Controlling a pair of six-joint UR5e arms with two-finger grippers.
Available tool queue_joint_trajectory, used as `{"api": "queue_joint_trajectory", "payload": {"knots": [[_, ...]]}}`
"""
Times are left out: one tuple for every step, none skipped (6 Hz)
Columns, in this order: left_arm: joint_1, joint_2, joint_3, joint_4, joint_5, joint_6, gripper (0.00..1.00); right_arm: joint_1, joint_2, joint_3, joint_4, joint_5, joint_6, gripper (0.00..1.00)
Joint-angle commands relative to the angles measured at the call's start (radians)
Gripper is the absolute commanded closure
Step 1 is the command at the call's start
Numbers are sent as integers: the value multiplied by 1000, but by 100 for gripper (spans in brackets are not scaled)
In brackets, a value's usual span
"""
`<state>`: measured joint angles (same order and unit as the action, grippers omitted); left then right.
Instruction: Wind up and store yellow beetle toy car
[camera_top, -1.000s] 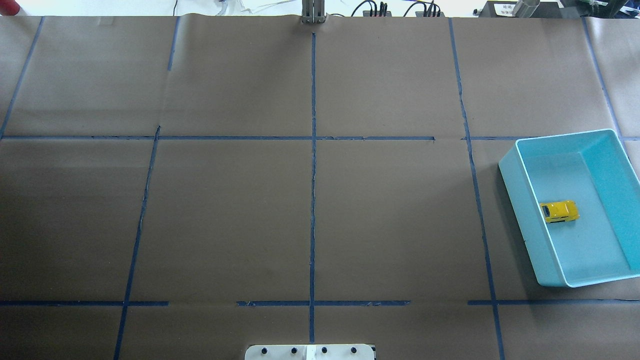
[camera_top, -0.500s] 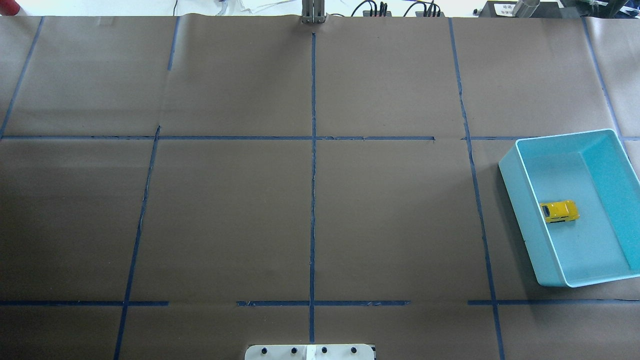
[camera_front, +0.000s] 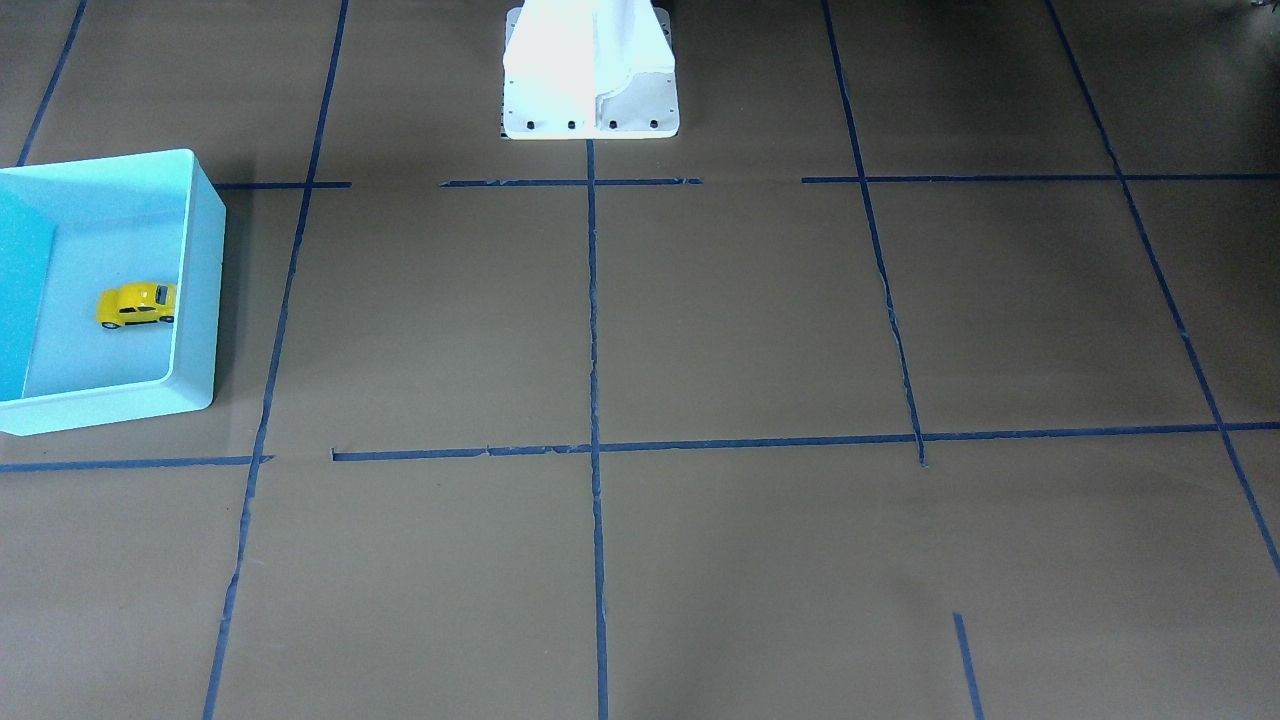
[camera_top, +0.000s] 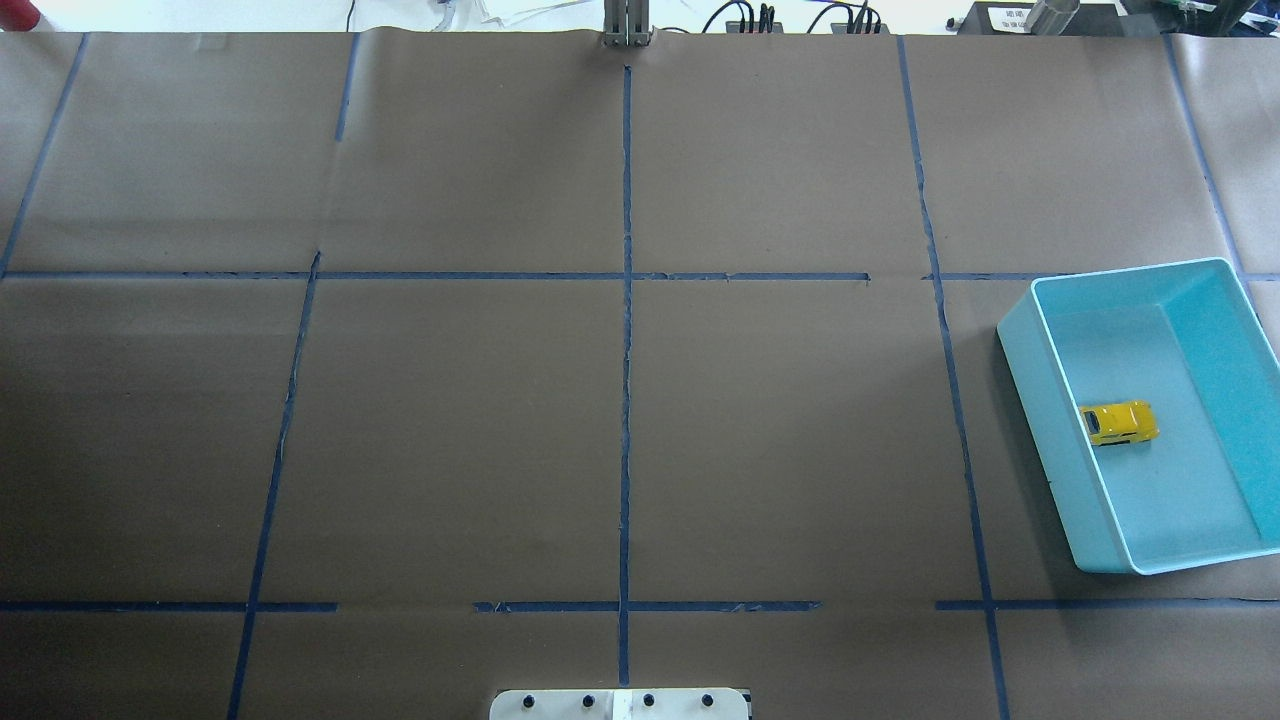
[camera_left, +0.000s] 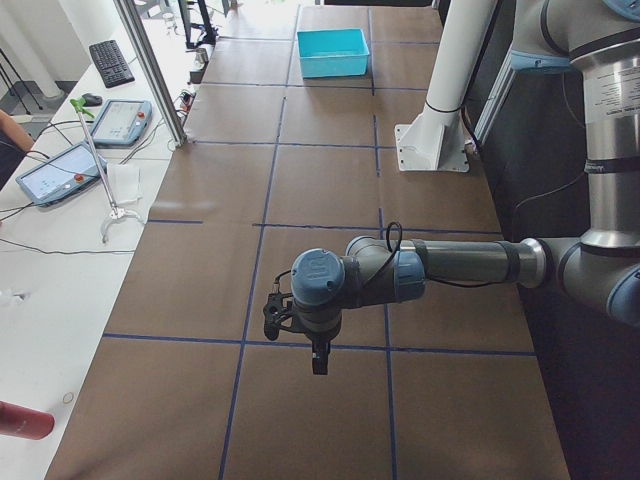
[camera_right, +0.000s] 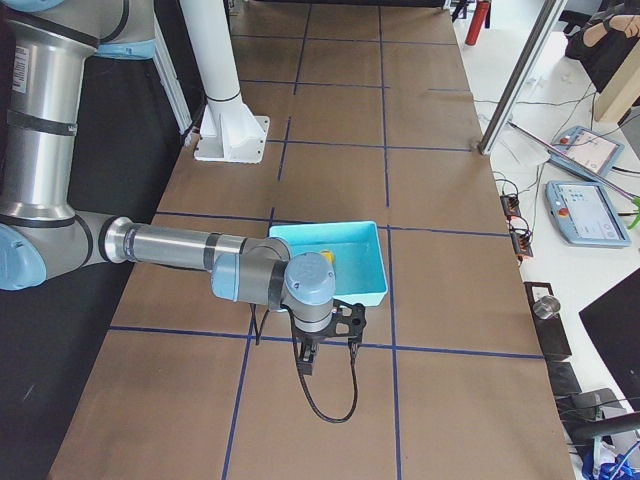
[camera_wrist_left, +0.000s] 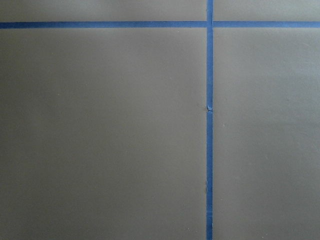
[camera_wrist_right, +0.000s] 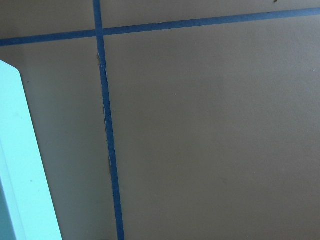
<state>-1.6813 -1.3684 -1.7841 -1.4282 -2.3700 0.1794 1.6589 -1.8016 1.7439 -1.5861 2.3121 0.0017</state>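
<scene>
One little car was all I had to watch. The yellow beetle toy car (camera_top: 1119, 423) sat on its wheels on the floor of the light blue bin (camera_top: 1022, 365).

From the overhead camera, the bin lay out at 3 o'clock on the table (camera_top: 450, 420). The car was close to the bin's 9 o'clock wall, about halfway along it. Its end with the dark window pointed to 9 o'clock. I could not tell if it touched the wall.

I saw the left gripper (camera_left: 318, 366) only from a side camera. It hung pointing down over the brown paper and the blue tape lines (camera_left: 260, 340). The bin was far off from it, up at 12 o'clock in that view.

The right gripper (camera_right: 305, 362) also showed only from a side camera. It hung pointing down near the bin, at about 7 o'clock from it.

I could not tell how far open either gripper was, but neither held anything.

The right wrist camera caught a bit of the bin's edge at 8 o'clock.
</scene>
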Motion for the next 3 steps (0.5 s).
{"api": "queue_joint_trajectory", "payload": {"knots": [[0, -1, 0, 0, 0, -1, 0, 1, 1, -3, 0, 4, 0, 0], [0, 0, 0, 0, 0, 0, 0, 1, 1, -3, 0, 4, 0, 0], [0, -14, 23, -3, 0, -1, 0, 2, 1, -4, 0, 4, 0, 0]]}}
